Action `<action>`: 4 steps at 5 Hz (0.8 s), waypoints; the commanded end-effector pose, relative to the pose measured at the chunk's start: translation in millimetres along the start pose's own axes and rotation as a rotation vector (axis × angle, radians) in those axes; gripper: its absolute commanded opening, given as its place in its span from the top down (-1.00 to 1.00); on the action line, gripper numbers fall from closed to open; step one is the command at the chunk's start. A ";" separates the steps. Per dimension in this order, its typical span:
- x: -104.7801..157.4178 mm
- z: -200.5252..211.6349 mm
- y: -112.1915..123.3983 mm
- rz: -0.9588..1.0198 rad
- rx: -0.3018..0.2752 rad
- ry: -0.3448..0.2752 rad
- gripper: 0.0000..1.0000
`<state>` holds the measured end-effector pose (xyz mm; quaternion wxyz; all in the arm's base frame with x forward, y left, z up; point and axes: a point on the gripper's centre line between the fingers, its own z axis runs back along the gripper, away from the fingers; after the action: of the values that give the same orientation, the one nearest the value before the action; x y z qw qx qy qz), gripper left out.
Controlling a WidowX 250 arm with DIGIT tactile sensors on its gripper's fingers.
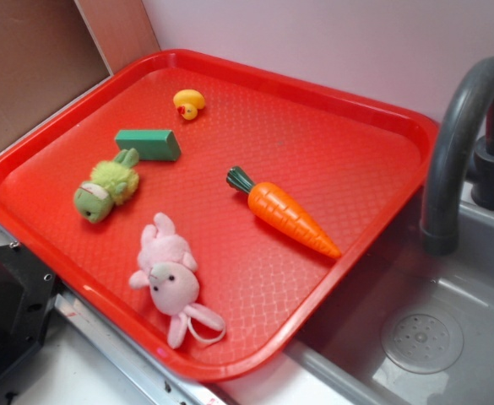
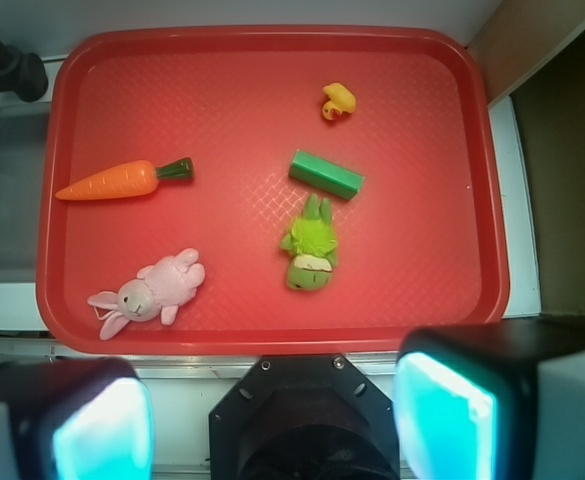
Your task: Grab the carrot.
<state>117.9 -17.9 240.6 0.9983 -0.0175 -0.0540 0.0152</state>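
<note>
Carrot: the carrot [image 1: 287, 213] [image 2: 112, 181] lies flat on the red tray [image 1: 348, 160] [image 2: 412, 290], on the side nearest the sink, its green stem pointing toward the tray's middle and its tip toward the tray rim.
Gripper: the gripper [image 2: 272, 420] hangs high above the tray's near edge in the wrist view; it touches nothing.
Fingers: the two fingers [image 2: 442, 405] stand spread wide apart with nothing between them.
Pink bunny: the pink plush bunny [image 1: 171, 278] [image 2: 147, 295] lies near the carrot, apart from it.
Green plush: the green plush toy [image 1: 105, 189] [image 2: 310, 247] lies just beside the green block [image 1: 149, 144] [image 2: 326, 174].
Duck: the small yellow duck [image 1: 189, 104] [image 2: 339, 101] sits well apart from the carrot.
Sink: a grey sink [image 1: 449, 337] with a dark faucet [image 1: 462, 135] [image 2: 7, 70] adjoins the tray.
</note>
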 end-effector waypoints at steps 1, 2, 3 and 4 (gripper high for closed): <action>0.0 0.0 0.0 0.000 0.000 0.000 -1.00; 4.7 -2.6 -1.1 -0.004 0.023 -0.003 -1.00; 14.6 -6.7 -5.1 -0.115 0.042 -0.017 -1.00; 26.5 -14.5 -19.3 -0.365 0.027 -0.046 -1.00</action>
<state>145.5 -35.1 225.2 0.9838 0.0048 -0.0713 -0.1647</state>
